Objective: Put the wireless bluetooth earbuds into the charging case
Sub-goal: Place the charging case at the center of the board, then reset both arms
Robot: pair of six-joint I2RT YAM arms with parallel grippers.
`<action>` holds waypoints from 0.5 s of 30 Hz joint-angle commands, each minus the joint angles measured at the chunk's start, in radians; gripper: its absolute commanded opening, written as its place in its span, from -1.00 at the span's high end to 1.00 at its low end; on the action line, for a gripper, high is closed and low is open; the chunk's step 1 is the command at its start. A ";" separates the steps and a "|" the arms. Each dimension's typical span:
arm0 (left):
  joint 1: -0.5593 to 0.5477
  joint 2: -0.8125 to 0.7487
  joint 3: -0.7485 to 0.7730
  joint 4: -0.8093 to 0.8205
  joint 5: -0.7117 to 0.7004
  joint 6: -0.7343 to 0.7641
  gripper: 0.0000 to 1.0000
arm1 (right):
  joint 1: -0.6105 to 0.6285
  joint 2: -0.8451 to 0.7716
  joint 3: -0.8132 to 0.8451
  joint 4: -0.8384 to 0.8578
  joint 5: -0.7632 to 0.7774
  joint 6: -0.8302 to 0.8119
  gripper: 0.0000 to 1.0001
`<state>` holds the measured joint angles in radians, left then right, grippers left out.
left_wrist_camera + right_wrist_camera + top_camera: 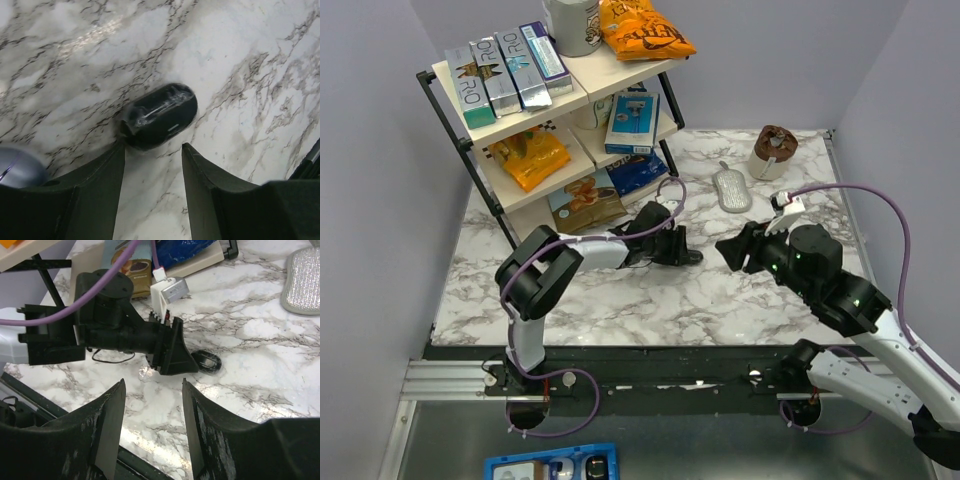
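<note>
Charging case (160, 116), a dark glossy oval, lies flat on the marble tabletop (250, 75) just past the tips of the left pincer (152, 150). That pincer's jaws stand apart with a clear gap, and only bare marble shows between them; it holds nothing. The case sits slightly off the gap's centre line, closer to the finger (100, 190) on the left of the wrist view. Its near end comes right up to that fingertip, though I cannot tell whether the two touch. It lies crosswise to the fingers, tilted a little.

The right pincer (151, 390) hovers above the tabletop with its jaws wide and nothing between them. It faces the left arm (115, 330), with the case well beyond its own tips, beside the left pincer's front end. A purple cable (100, 285) loops over the left arm's wrist.

Farther out, a grey textured pad (302, 282) lies on the marble toward the far right. A shelf rack (535, 120) of boxes and snack bags stands at the far left corner of the tabletop.
</note>
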<state>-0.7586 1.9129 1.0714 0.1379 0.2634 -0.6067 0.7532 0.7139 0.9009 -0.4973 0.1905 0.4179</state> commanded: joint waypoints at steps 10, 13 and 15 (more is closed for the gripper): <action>-0.002 -0.409 -0.056 -0.438 -0.434 -0.010 -0.17 | 0.000 -0.013 -0.040 -0.006 0.040 -0.010 -0.15; -0.030 -0.487 -0.071 -0.555 -0.617 -0.091 -0.19 | 0.000 -0.004 -0.066 0.009 0.047 -0.011 -0.17; -0.079 -0.526 -0.103 -0.607 -0.735 -0.154 -0.39 | 0.000 -0.008 -0.085 0.029 0.041 -0.017 -0.18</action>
<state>-0.7753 1.4616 0.9993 -0.2512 -0.1249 -0.6300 0.7532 0.7067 0.8577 -0.4950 0.2024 0.4179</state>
